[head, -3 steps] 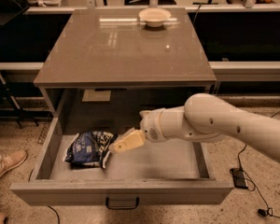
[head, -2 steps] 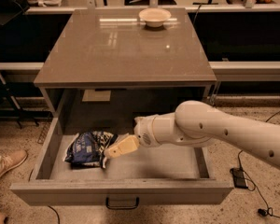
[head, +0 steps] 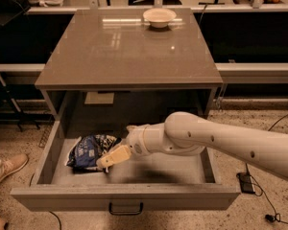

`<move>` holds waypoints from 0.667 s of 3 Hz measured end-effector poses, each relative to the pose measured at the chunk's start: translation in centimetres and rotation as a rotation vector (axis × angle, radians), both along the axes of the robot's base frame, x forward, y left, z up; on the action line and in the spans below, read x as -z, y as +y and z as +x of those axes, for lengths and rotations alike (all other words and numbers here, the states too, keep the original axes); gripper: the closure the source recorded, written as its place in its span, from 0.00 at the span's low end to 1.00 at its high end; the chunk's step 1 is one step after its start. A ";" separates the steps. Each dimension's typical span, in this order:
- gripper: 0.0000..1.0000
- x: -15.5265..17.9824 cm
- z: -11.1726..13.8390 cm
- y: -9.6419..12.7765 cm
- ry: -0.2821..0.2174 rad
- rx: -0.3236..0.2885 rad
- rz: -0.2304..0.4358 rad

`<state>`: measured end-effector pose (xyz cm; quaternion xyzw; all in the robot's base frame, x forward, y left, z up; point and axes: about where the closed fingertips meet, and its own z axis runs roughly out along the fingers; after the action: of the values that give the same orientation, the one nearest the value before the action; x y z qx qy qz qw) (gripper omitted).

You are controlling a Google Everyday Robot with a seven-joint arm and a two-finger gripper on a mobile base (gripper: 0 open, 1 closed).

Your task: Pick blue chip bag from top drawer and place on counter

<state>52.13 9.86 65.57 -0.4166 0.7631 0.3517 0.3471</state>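
Observation:
The top drawer (head: 125,196) is pulled wide open below the counter (head: 125,51). The blue chip bag (head: 89,151) lies crumpled on the drawer floor at the left. My gripper (head: 109,160) reaches into the drawer from the right on a white arm. Its cream fingertips sit at the bag's right edge, low over the drawer floor and touching or nearly touching the bag. The bag still rests on the floor of the drawer.
A white bowl (head: 159,17) stands at the back of the counter. The drawer's dark handle (head: 126,208) is at the front centre. A person's shoe (head: 7,166) is on the floor at left. Cables and a power brick (head: 246,182) lie at right.
My gripper has moved left and down inside the drawer, from beside the bag to right against its right edge. The bag has not moved.

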 end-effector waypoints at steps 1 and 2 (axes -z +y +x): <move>0.00 0.5 0.3 1.7 -0.011 -0.024 0.013; 0.10 0.6 0.4 3.3 -0.018 -0.041 0.027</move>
<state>52.53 13.16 64.95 -0.4307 0.7465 0.3653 0.3519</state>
